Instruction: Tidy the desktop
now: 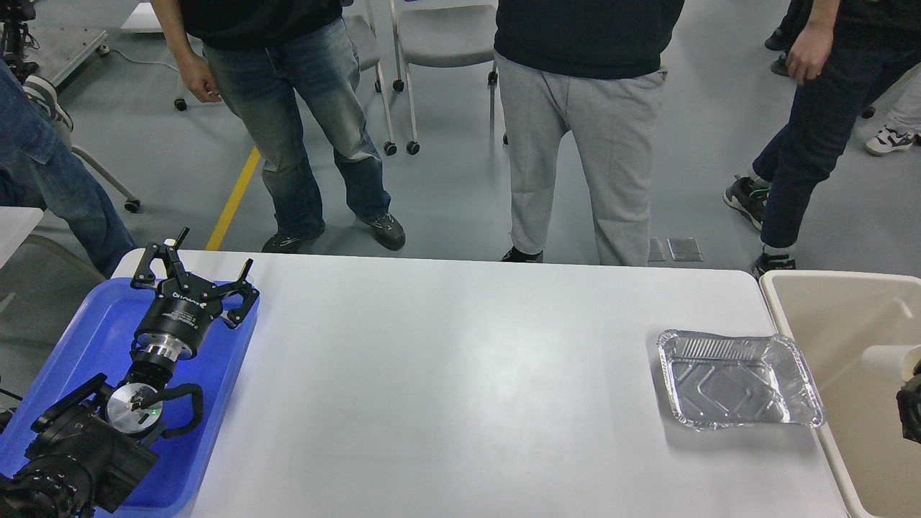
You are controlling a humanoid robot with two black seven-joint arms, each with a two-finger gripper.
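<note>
The white desktop fills the lower view. An empty foil tray sits on it near the right end. My left gripper is open and empty, held over the far right corner of the blue plastic tray at the left end. At the right edge, over the beige bin, a dark part of my right arm just shows, with a white cylindrical thing beside it. Its fingers cannot be made out.
Several people stand close behind the far edge of the table, with wheeled chairs behind them. The bin stands against the table's right end. A yellow line runs along the floor at the far left.
</note>
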